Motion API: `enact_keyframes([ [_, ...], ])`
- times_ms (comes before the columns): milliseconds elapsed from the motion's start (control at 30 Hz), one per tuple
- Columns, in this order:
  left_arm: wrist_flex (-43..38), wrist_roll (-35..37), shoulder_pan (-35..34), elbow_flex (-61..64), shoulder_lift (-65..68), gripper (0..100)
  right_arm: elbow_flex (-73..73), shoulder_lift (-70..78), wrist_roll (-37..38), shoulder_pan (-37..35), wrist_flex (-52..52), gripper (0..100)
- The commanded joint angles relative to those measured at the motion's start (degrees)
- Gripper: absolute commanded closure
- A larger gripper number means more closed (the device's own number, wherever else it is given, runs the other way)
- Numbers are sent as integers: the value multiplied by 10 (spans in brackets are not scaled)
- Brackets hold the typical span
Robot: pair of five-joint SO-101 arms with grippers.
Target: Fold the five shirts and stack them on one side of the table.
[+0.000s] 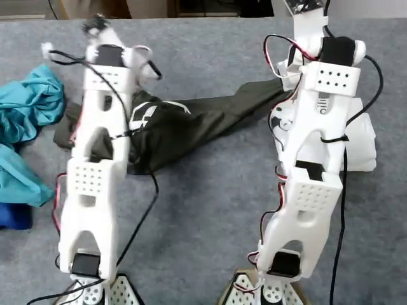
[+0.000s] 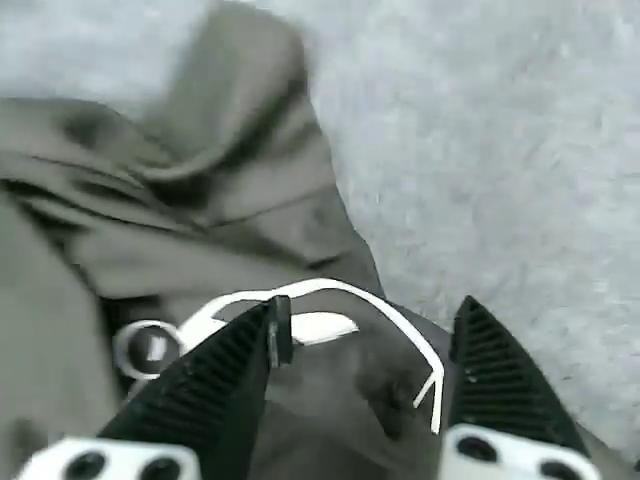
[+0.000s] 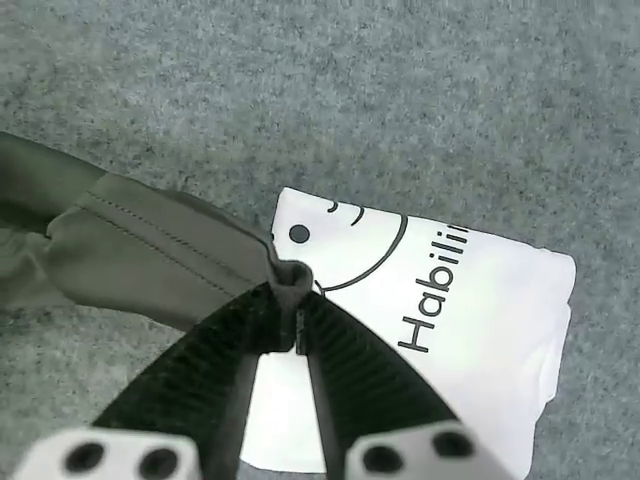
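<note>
High view sets the dark shirt (image 1: 191, 121) stretched across the grey worktop (image 1: 210, 222) between the two arms, bunched at one end and drawn out to a narrow strip at the other. The right pincer (image 3: 293, 300) is clamped on a hemmed edge of that strip, and in the right wrist view it holds the cloth just above a white shirt (image 3: 450, 330), which lies folded into a neat rectangle on the right side of the worktop. The left pincer (image 2: 372, 310) stands wide, its jaws either side of the bunched end with the white print, gripping nothing.

At the far left edge lies crumpled teal cloth (image 1: 32, 108), one shirt or two I cannot tell, with a scrap of blue cloth (image 1: 13, 216) beside it.

By my reading, one shirt is folded and placed. The dark one is in hand but not yet flat or folded, and the teal and blue ones wait untouched, so most of the task is left
</note>
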Motion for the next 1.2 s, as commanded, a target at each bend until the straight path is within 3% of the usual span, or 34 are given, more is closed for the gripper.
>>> enact_keyframes([
  [0,-11,11,48,-28,30,718,-1,-33,6,-5,2,996],
  [167,14,14,77,-31,73,739,-1,-33,6,-5,2,996],
  [367,95,-30,80,-65,51,939,-1,-33,6,-4,-2,996],
  [533,105,-46,100,-58,-6,957,-1,-33,6,-7,-3,996],
  [767,105,-51,185,172,-132,957,-5,-33,7,8,-4,996],
  [1067,102,-109,204,450,-315,979,-2,-33,27,27,-11,996],
  [1167,102,-111,244,554,-400,979,-2,-32,27,24,-11,996],
])
